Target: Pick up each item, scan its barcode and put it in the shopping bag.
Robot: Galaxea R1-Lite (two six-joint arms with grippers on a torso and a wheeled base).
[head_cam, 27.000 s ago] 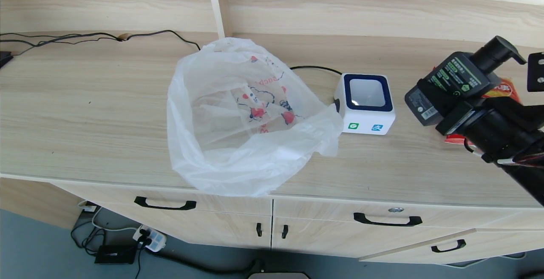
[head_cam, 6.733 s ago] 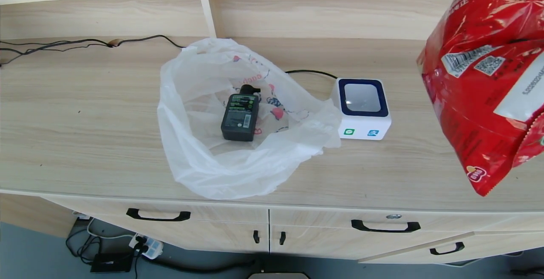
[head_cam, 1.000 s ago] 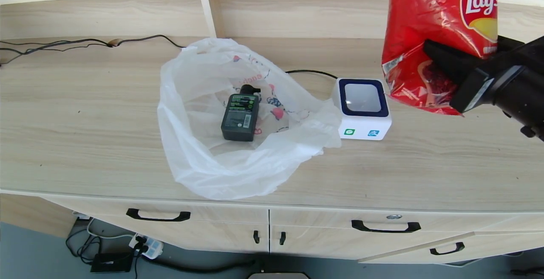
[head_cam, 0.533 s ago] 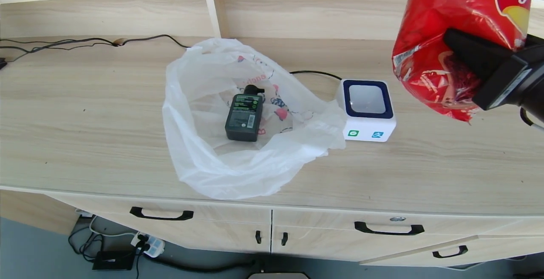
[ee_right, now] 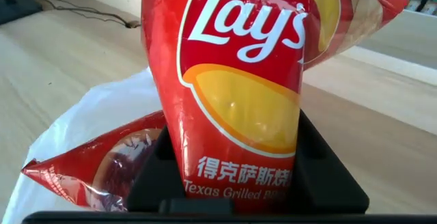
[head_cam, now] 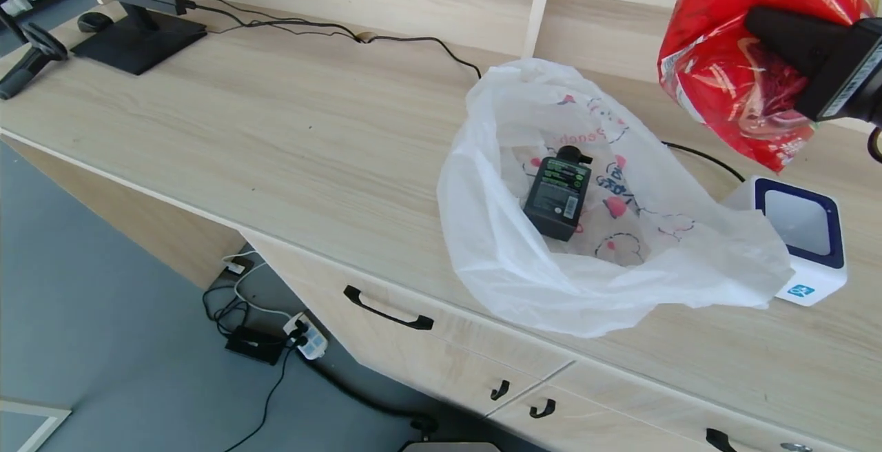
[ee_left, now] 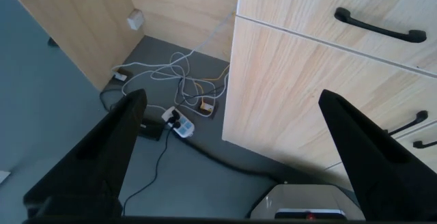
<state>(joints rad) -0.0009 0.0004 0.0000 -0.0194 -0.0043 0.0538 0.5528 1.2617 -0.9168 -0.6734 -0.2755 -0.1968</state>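
My right gripper (head_cam: 772,33) is shut on a red crisp bag (head_cam: 730,59), held high at the right above the counter, behind and above the white scanner (head_cam: 799,235). In the right wrist view the crisp bag (ee_right: 239,94) stands squeezed between the black fingers (ee_right: 153,173). The white plastic shopping bag (head_cam: 551,280) lies open on the counter left of the scanner, with a black bottle (head_cam: 558,193) inside it. My left gripper (ee_left: 232,156) hangs open in front of the counter, facing the drawer fronts and the floor.
The wooden counter (head_cam: 289,135) stretches left to a monitor stand (head_cam: 138,42) and a mouse (head_cam: 93,21). Black cables (head_cam: 386,42) run along the back wall. Drawer handles (head_cam: 386,309) line the front. A power strip (head_cam: 303,333) lies on the floor.
The head camera has swung left, shifting the whole scene right. The right gripper still holds the crisp bag high near the scanner.
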